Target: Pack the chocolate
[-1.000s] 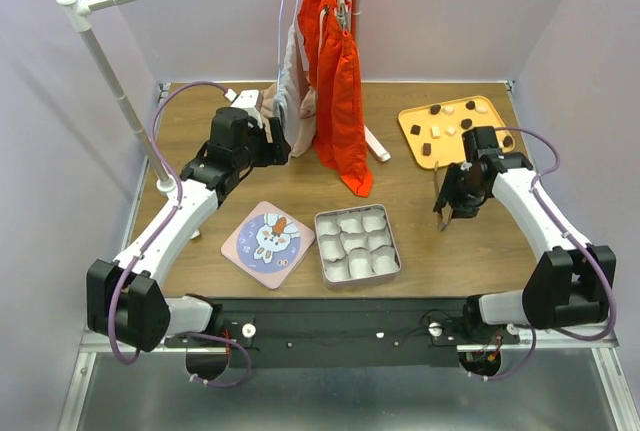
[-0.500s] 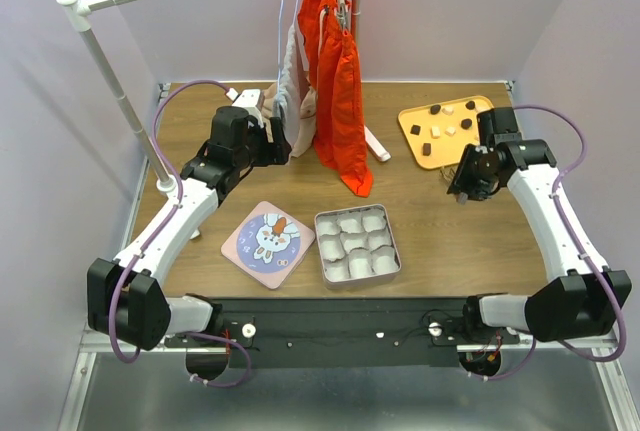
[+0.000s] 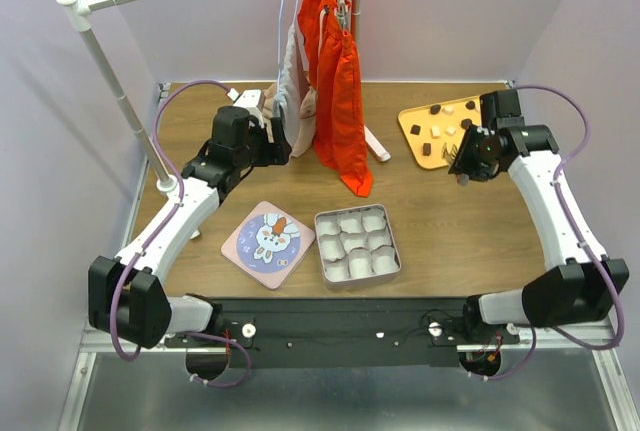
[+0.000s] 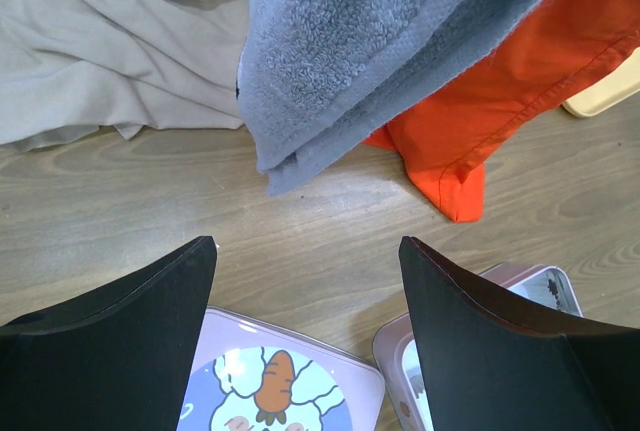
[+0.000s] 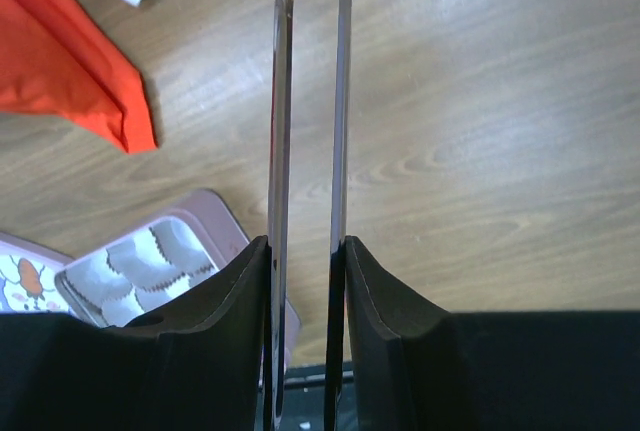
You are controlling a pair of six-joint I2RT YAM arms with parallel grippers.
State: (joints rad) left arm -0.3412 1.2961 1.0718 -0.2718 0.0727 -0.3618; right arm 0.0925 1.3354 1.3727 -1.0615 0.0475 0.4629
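Left fingers (image 4: 120, 331) spread wide above the tabletop (image 3: 450, 221); right fingers (image 5: 230, 311) clamp thin metal tweezers (image 5: 341, 101) near the yellow tray (image 3: 425, 119) of chocolate (image 3: 435, 109).

The top external camera looks steeply down from above and behind the arm bases, taking in the whole tabletop (image 3: 450, 231). Both wrist cameras sit far closer, facing down at the wood, the right one sighting along tweezers (image 5: 281, 101). They share the tin (image 4: 545, 291) and the orange cloth (image 4: 520, 91).
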